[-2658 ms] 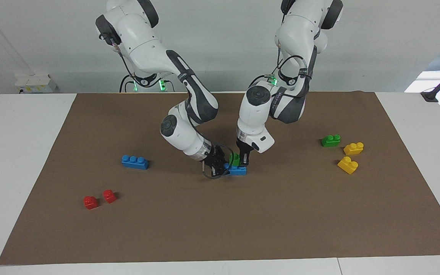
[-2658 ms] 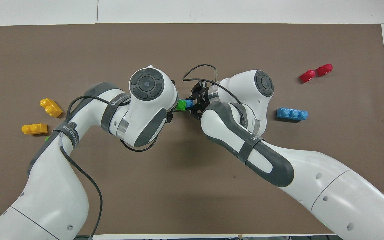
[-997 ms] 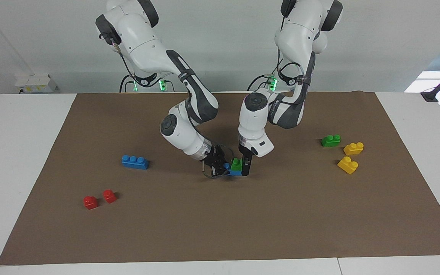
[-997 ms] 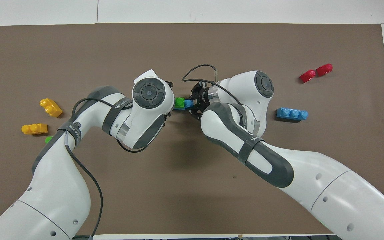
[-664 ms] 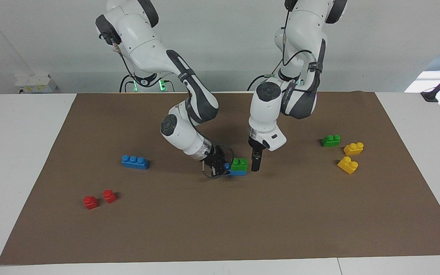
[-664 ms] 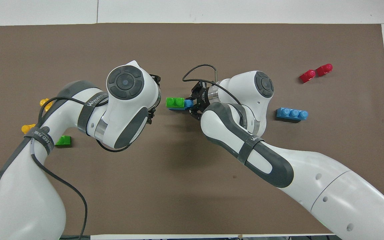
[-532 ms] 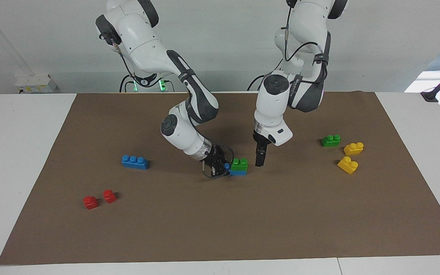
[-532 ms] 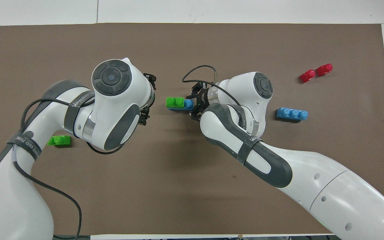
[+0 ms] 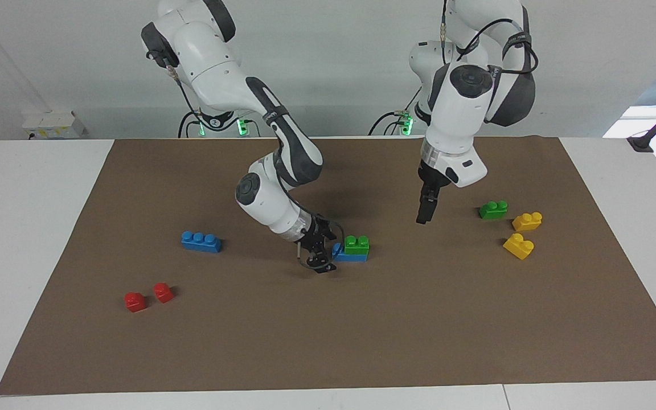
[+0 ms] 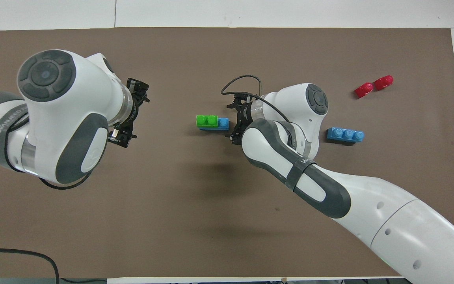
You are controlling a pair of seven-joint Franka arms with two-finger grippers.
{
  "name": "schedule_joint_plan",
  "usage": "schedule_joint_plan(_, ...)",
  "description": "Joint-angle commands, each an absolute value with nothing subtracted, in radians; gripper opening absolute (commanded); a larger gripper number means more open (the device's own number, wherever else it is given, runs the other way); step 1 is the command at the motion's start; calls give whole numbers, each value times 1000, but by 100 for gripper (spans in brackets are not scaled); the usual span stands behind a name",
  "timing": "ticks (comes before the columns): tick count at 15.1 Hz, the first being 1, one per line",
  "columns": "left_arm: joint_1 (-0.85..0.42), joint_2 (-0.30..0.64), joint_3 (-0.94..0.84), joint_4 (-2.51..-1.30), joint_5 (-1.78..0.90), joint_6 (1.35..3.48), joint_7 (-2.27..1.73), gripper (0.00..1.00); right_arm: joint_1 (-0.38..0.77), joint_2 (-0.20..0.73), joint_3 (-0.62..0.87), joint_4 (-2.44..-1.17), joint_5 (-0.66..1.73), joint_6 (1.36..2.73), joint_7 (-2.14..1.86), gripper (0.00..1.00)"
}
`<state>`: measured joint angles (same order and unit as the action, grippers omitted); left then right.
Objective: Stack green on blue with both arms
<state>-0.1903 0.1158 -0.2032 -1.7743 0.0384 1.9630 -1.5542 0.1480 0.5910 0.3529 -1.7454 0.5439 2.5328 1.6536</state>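
Facing view: small green two-stud plastic brick sits on long blue plastic brick mid-frame; stacking looks done. Right pincer open beside it; left pincer raised, state unclear.

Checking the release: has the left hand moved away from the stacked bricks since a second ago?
Yes. The left hand has risen off the green brick and swung toward the spare green brick.

The clearest lettering that shows is on a dark strap round the left arm, at about nine o'clock in the overhead view. It seems to begin "WANLEED", but the letters cannot be made out with certainty. The bricks, the mat and the table carry no readable marks.
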Motion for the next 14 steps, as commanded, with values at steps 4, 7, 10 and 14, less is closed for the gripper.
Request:
schedule_joint_plan(4,-42,14,-201,-1793,-20,1849,-1090,100,-9,514,359,-1720,574,2367,1551,96)
schedule_joint_plan(7,37,-17,-196,-1793,-31,1777,-731,100,-79,434,354,-1729,563,2301,1442,97)
schedule_joint_plan(10,87,-32,-195,-1790,-31,1763,-470,100,-190,379,354,-1729,548,2197,1243,97)
schedule_joint_plan(14,97,-43,-190,-1761,-29,1750,-233,100,-300,307,354,-1723,393,2039,923,97)
